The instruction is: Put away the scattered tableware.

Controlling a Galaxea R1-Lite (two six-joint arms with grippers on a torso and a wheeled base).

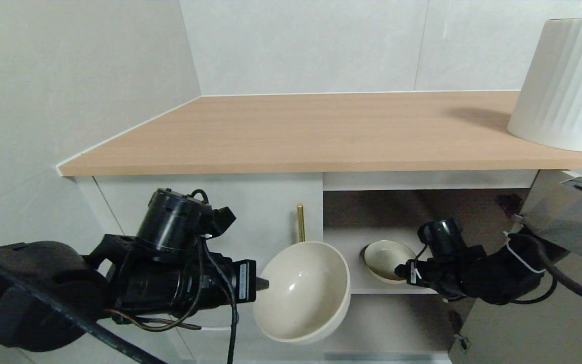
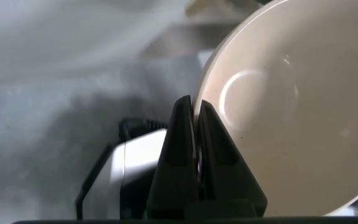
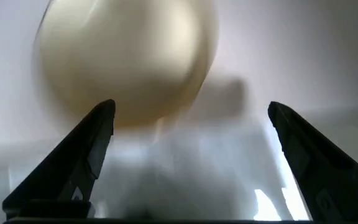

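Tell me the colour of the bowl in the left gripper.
The bowl is cream; the head view shows it best.

The left arm and right arm are matte black, each with a round drum-shaped housing. Black cables trail alongside; the fingers are dark wedges.
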